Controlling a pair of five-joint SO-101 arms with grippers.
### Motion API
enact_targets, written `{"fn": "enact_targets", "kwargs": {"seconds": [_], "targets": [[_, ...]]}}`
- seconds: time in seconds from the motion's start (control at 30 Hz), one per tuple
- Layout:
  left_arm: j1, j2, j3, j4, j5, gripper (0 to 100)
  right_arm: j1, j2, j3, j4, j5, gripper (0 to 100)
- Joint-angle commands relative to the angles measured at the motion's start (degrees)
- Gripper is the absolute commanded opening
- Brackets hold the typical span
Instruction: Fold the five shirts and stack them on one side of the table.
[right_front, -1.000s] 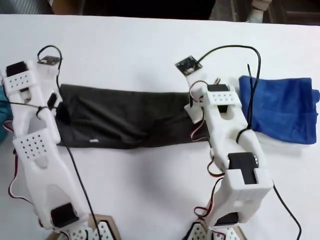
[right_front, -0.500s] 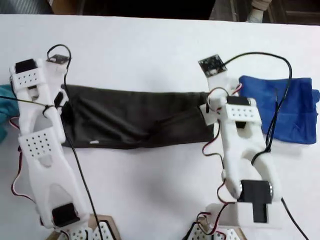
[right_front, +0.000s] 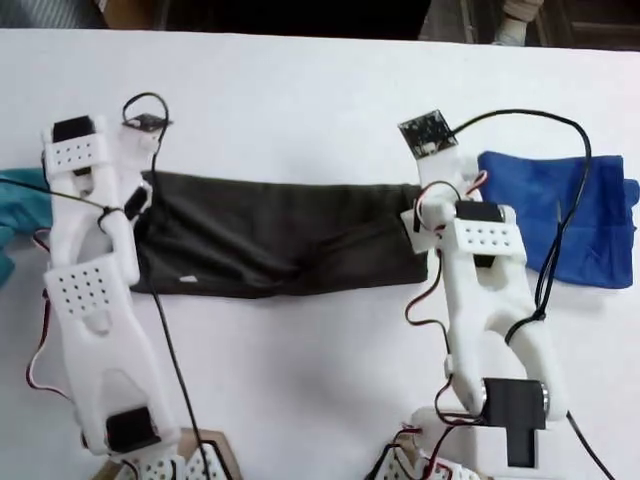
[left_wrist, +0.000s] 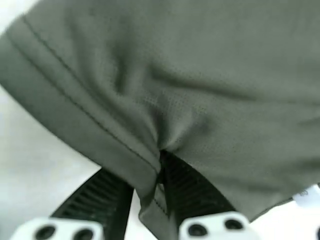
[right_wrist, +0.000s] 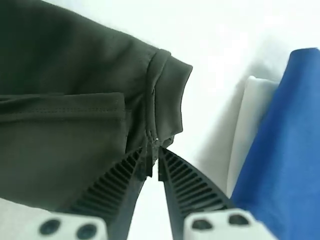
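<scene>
Across mid-table lay one dark grey shirt, folded into a long flat band running side to side on the white table. Four shirts counted: the dark one, one blue shirt folded flat just beyond its right end, a white one under it, and one teal shirt at the left edge. Two arms, one at each end of the band. Left gripper was closed tight on the hem at the left end, with fabric puckered between the jaws. Right gripper was pinched shut on the right-end corner, near the blue shirt. Both arms reached forward from the near edge, wrists tipped down onto the cloth.
</scene>
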Motion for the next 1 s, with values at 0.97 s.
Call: {"fn": "enact_targets", "kwargs": {"seconds": [0.97], "targets": [[34.64, -44.13, 15.78, 0.26, 6.15, 2, 12.97, -3.74, -0.26, -5.14, -16.79, 3.6]]}}
